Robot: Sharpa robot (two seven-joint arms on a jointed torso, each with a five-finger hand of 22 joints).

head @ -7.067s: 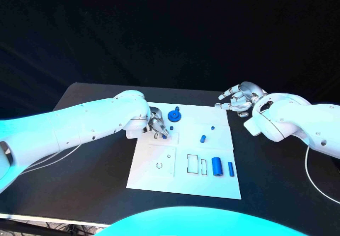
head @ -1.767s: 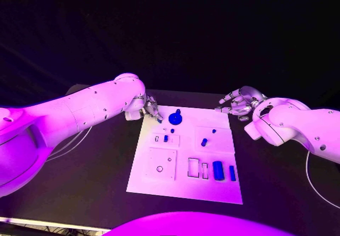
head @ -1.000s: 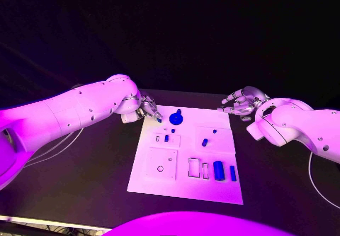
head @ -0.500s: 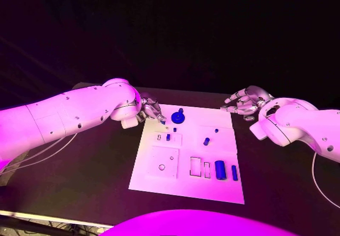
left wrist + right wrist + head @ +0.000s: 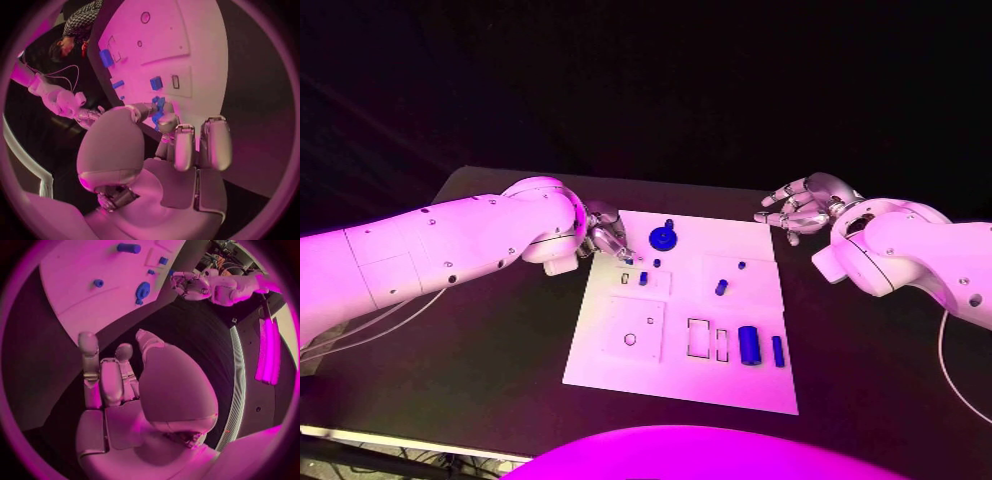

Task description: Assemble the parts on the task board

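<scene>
Moving in close to the small pegs, the left hand [image 5: 604,236] now hovers at the task board's [image 5: 678,375] far left corner, its fingers [image 5: 164,122] apparently pinching a small blue part [image 5: 158,106] just beside the round blue knob [image 5: 662,237]. Right hand [image 5: 800,208] waits off the board's far right corner over the tabletop [image 5: 473,340], fingers spread, empty. Judged: a part is being carried for seating.

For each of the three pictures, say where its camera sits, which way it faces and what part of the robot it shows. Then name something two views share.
Head view: on the robot's head, looking down at the task board on the black table; both arms show, left hand and right hand.
Left wrist view: behind the left hand, facing along it to the board.
Right wrist view: behind the right hand, facing across the board to the left hand.
Shared: the round blue part.
</scene>
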